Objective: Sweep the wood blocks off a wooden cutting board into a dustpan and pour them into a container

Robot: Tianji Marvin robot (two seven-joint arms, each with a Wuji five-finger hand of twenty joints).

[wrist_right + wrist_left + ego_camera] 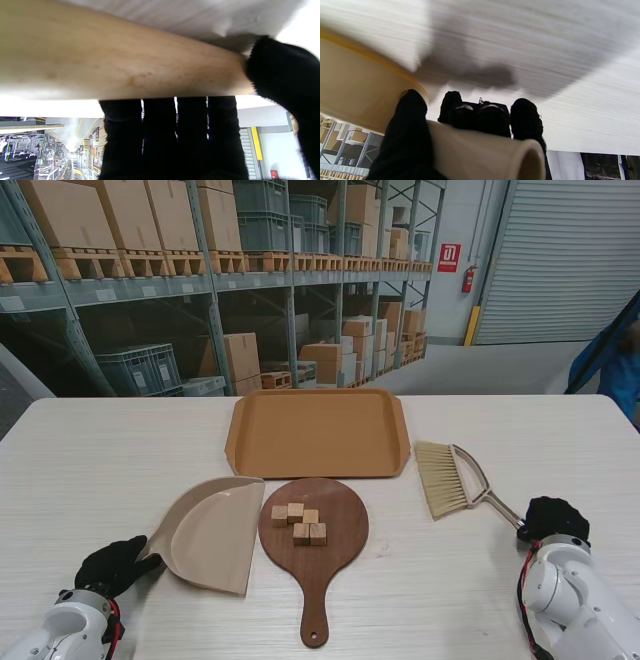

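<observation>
We hold a tool in each hand; our left hand [118, 566] is wrapped around the tubular handle of the beige dustpan [212, 532], and the left wrist view shows the thumb and fingers [406, 130] closed round that cream tube; our right hand [553, 519] is clamped on the wooden handle of the hand brush [455, 477], four fingers [172, 135] on one side and the thumb on the other, as the right wrist view shows.

The wood blocks [299, 523] lie in a small cluster on the round head of the wooden cutting board [314, 538], between our two hands; the board's handle points toward us, so its long axis runs near to far.

The relation that matters is sideways: the dustpan's open lip lies just beside the board's left edge, touching it or nearly so, and faces right toward the blocks; the brush's bristles lie to the right of the board and a little farther from us, apart from it; so we judge the sweep must run from right to left, across the board's axis, with the right hand carrying the bristles over the blocks.

The brown tray [318, 432], presumably the container, sits just beyond the board, farther from us.
</observation>
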